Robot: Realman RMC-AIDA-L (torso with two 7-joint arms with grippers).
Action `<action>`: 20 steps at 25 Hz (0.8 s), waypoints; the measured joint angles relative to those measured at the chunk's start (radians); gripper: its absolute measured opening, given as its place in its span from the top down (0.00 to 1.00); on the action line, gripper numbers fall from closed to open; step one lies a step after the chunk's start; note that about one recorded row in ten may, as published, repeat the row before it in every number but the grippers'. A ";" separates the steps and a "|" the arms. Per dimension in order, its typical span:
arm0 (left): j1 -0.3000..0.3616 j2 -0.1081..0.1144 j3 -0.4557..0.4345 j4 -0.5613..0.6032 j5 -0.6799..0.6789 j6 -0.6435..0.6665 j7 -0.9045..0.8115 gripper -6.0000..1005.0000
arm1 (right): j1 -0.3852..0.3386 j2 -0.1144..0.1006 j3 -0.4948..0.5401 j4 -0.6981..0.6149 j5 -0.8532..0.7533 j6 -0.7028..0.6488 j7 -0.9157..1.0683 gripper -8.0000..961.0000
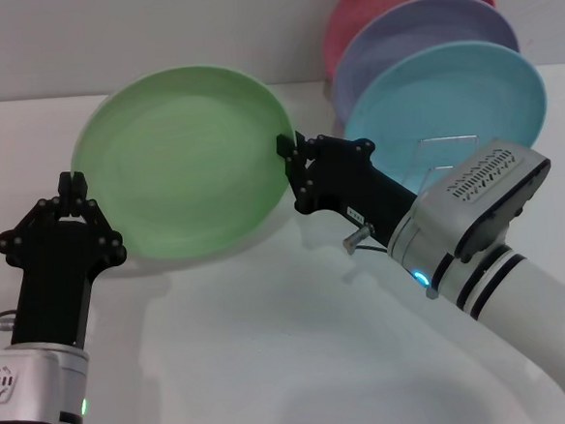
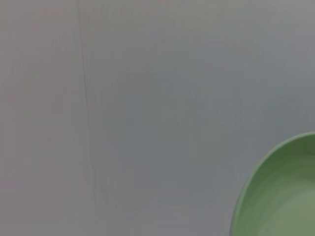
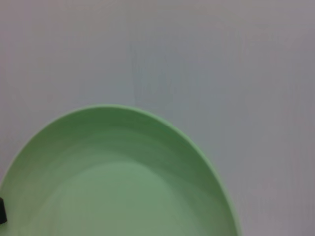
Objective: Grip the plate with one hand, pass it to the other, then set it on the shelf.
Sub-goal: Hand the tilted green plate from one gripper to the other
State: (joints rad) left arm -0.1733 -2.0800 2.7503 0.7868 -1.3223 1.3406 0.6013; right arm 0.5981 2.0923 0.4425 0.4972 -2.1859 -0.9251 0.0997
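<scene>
Right end effector [image 1: 288, 153] clamps the green plate [image 1: 187, 160] at its rim, lifted off the worktop [image 1: 273, 348]; left end effector [image 1: 73, 202], nearly closed, also grips it. You've handover and shelf left.

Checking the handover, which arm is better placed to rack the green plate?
Right. Its end effector grips the green plate rim beside the racked plates; the left end effector sits at the far edge.

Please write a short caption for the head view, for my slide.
Right end effector grips the green plate's rim above the table; left end effector grips its opposite edge.
</scene>
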 joint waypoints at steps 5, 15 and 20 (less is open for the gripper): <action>0.000 0.000 0.000 0.000 0.000 0.000 0.000 0.84 | 0.001 0.000 -0.003 0.001 0.000 0.000 0.000 0.93; 0.000 0.000 0.002 0.000 0.000 0.000 -0.003 0.84 | 0.001 0.000 -0.004 0.001 0.000 0.000 0.000 0.93; -0.001 0.000 0.000 -0.001 0.000 -0.002 -0.005 0.83 | 0.001 0.000 -0.004 0.002 0.000 -0.001 0.000 0.93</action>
State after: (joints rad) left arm -0.1739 -2.0801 2.7507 0.7856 -1.3223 1.3388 0.5963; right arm 0.5988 2.0923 0.4386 0.4991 -2.1859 -0.9264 0.0997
